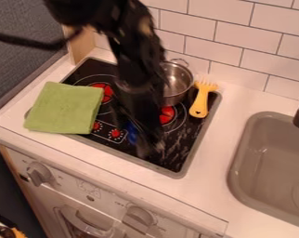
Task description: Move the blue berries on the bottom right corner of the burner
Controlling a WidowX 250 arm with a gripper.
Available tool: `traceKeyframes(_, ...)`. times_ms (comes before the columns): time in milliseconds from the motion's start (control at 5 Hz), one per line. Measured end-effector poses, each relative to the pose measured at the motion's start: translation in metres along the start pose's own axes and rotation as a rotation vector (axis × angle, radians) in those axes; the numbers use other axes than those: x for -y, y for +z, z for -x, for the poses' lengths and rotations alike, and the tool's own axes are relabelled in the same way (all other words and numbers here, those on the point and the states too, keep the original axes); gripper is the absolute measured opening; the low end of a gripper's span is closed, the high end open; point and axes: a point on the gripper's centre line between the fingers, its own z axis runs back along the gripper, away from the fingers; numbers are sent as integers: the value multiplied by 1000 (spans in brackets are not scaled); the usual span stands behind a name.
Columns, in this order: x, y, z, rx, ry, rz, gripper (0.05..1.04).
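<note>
The black hand (pixel 150 148) hangs low over the front of the stovetop (pixel 177 175); whether it is apart, together or clamped on something, I cannot tell. The blue berries (pixel 133 134), partly hidden, show just beside it, near the red control dials (pixel 116 133). The job looks unfinished: the berries still need placing at the bottom right corner.

- Arm (pixel 136 60): black overall; bulky, rounded upper section, narrower segments below.
- Cable (pixel 37 45): black, thick, smooth, curved.
- Upper segment: small brownish patches on black.
- Gripper (pixel 149 145): dark, greyish toward the tip; finer detail blurred.
- Screws, markings: too blurred to tell.
</note>
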Motion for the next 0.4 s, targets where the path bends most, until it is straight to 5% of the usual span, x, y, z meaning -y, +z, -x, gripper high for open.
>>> traceKeyframes(400,9,-28,-9,-25,-33,-22,829)
